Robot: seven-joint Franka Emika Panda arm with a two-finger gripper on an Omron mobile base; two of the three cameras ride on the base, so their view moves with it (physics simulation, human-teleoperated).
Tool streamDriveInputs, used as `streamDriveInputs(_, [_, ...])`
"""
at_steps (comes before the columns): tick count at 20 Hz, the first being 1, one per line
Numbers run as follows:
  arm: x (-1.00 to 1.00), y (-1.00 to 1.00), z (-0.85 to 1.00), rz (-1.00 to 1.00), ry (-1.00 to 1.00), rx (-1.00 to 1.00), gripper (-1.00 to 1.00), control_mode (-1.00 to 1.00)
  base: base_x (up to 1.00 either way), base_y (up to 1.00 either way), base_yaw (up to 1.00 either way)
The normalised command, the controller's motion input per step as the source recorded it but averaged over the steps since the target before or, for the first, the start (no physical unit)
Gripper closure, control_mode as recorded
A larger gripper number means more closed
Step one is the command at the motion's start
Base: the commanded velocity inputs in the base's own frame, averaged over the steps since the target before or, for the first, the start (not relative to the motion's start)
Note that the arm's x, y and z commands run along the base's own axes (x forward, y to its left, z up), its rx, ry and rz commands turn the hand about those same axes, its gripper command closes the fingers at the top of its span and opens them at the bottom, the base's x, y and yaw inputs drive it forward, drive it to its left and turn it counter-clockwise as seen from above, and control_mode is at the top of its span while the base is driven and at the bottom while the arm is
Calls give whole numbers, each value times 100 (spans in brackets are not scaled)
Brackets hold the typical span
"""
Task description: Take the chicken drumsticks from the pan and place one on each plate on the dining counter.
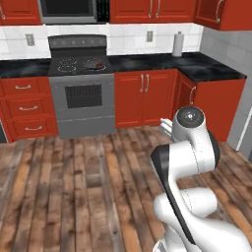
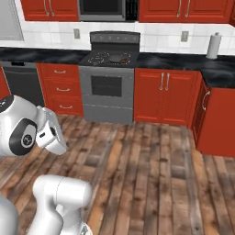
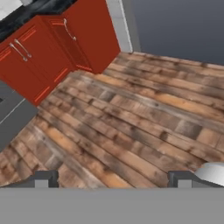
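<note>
Black against the grey stove top (image 1: pixel 78 64), the pan (image 1: pixel 94 63) sits on the burner at the right front corner of the stove, and from the left base view I can make out a small orange-brown patch in it that I take to be the chicken drumsticks (image 1: pixel 98 64); they are too small for me to count or to tell how they lie. The right base view shows the pan at the same corner. A wide stretch of wooden floor (image 2: pixel 151 170) lies between my base and the stove, so I judge the step in hand to be the approach: driving up to the stove before any reach.

My gripper (image 3: pixel 113 178) hangs over the floor, its two dark finger tips (image 3: pixel 45 178) standing wide apart with nothing between them. That suits me; I would leave them wide until I am over the pan.

To do this well I would bring the base square to the stove's front edge, slightly toward its right side, so the pan falls within easy reach and its rim does not block the fingers. The arm is folded close; I would keep it tucked while driving, so it clears the red cabinets (image 1: pixel 145 96) and the corner worktop (image 1: pixel 206 69) on the right. I cannot see the plates or the dining counter from here.
</note>
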Motion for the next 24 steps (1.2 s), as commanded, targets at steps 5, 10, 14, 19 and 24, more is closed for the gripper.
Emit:
streamDriveInputs(5, [0, 0, 0, 0, 0, 0, -100, 100, 100, 7, 0])
streamDriveInputs(10, [0, 0, 0, 0, 0, 0, -100, 100, 100, 9, 0])
streamDriveInputs(14, [0, 0, 0, 0, 0, 0, -100, 100, 100, 12, 1])
streamDriveInputs(19, [0, 0, 0, 0, 0, 0, -100, 100, 100, 17, 4])
streamDriveInputs(24, [0, 0, 0, 0, 0, 0, -100, 100, 100, 9, 10])
